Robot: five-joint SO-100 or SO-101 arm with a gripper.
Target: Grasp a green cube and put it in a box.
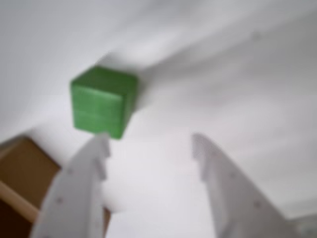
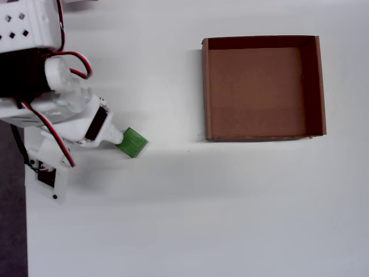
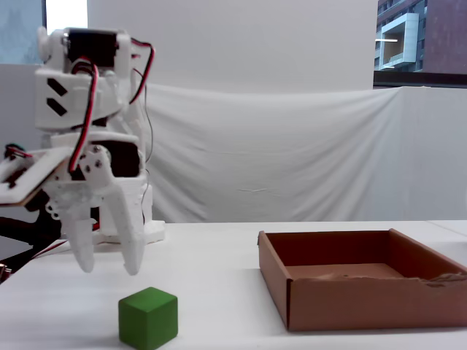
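Fixed view: green cube (image 3: 148, 318) alone on the white table (image 3: 219, 292), left of the box (image 3: 365, 286).
I see my gripper (image 3: 108, 267) hanging above it, fingers spread wide, gripping nothing, clear of the cube.

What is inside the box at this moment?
Nothing can be seen in the box: the overhead view shows its whole brown floor bare. The green cube sits outside it on the white table, below the open gripper. The fixed view's near wall hides some floor.
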